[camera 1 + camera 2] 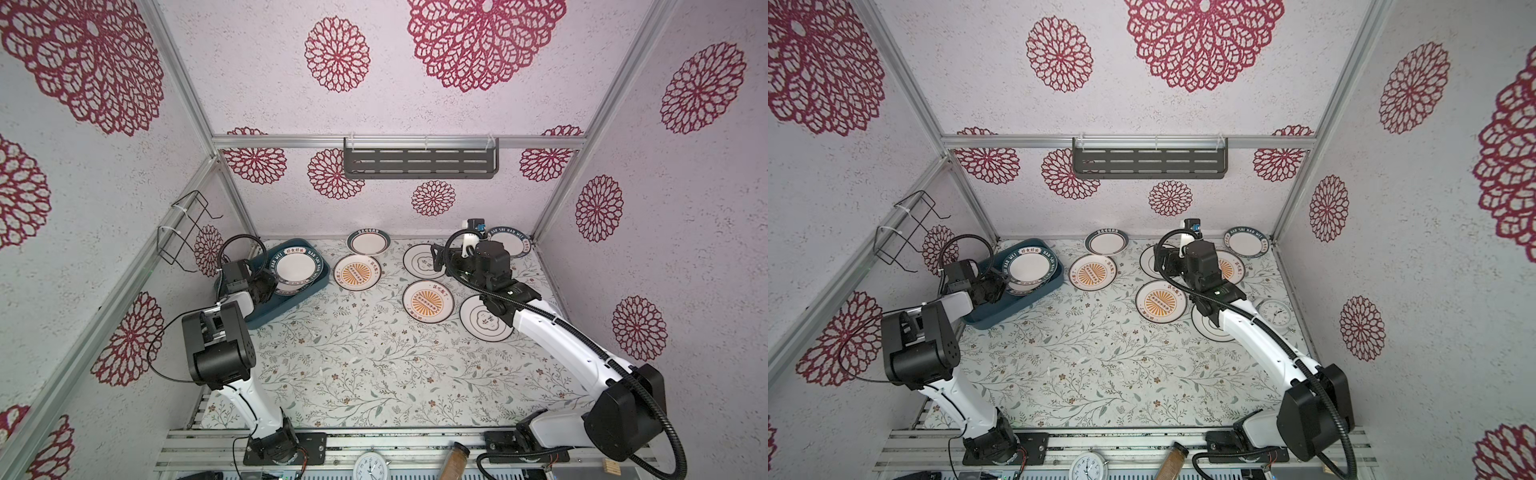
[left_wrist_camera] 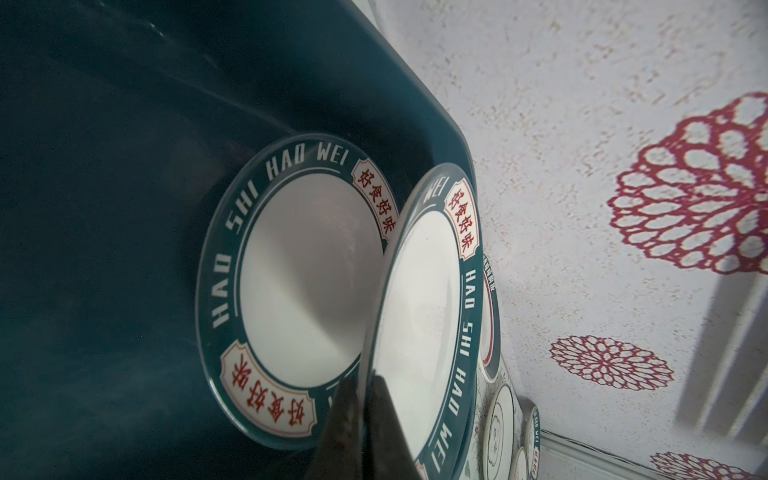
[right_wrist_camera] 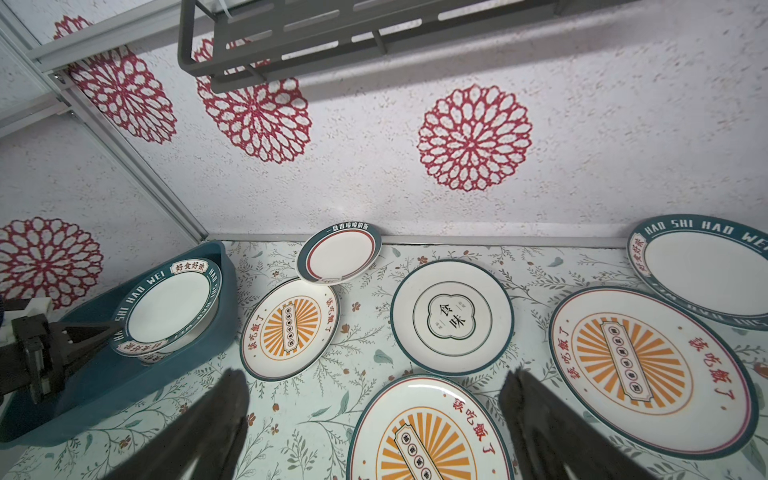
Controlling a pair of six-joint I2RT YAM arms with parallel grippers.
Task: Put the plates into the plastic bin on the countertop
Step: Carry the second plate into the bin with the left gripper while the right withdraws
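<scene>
My left gripper is shut on the rim of a teal-rimmed plate, holding it tilted over the plastic bin at the countertop's back left. A second teal-rimmed plate lies flat in the bin beneath it. My right gripper stands open and empty above the countertop, between a black-ringed plate and a sunburst plate. Other plates lie around it: two sunburst plates, a small plate and a teal-rimmed plate.
A grey slotted shelf hangs on the back wall and a wire rack on the left wall. A white clock lies by the right arm. Another clock and a spice bottle sit at the front rail.
</scene>
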